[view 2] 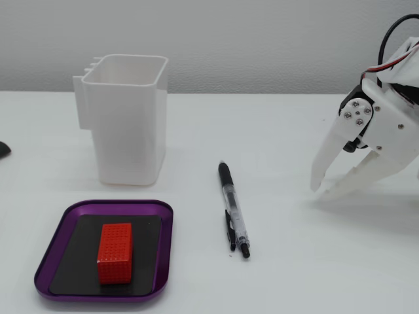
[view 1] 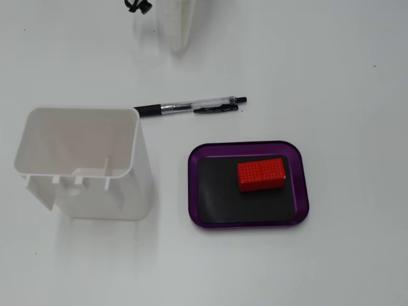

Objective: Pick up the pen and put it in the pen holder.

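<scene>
Purple tray (view 2: pixel 46 261) nearest the lens, red block (view 2: pixel 115 252) sitting on its black inner pad. Pen (view 2: pixel 234 209) flat on white table (view 2: pixel 275 131), untouched, long axis running near-to-far in that fixed view, black grip end away from camera, clip end toward it; left-right in the other fixed view (view 1: pixel 191 106), grip end beside the holder rim. White pen holder (view 2: pixel 129 121) upright, empty, left of pen. Gripper (view 2: pixel 321 193) right of pen, well apart, fingers nearly closed, nothing grasped. Path between clear
</scene>
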Robot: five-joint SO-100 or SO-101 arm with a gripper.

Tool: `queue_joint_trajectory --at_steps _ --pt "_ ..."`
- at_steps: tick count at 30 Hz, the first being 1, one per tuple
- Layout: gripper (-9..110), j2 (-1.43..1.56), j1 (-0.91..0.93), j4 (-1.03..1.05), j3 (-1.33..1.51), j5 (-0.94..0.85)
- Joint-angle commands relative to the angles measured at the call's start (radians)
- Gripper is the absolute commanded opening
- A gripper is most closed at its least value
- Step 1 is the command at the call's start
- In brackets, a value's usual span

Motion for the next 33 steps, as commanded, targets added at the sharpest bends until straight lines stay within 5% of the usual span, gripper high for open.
queue_joint_trajectory --at_steps 1,24,30,33 --pt "0 0.109 -0.005 -0.017 0.003 -0.005" --pt "0 0.106 0.009 -0.043 -0.087 -0.017" --pt "0 0.078 0.006 -0.123 -0.255 -0.351" --pt "0 -0.087 -0.005 -0.115 -0.373 -0.354"
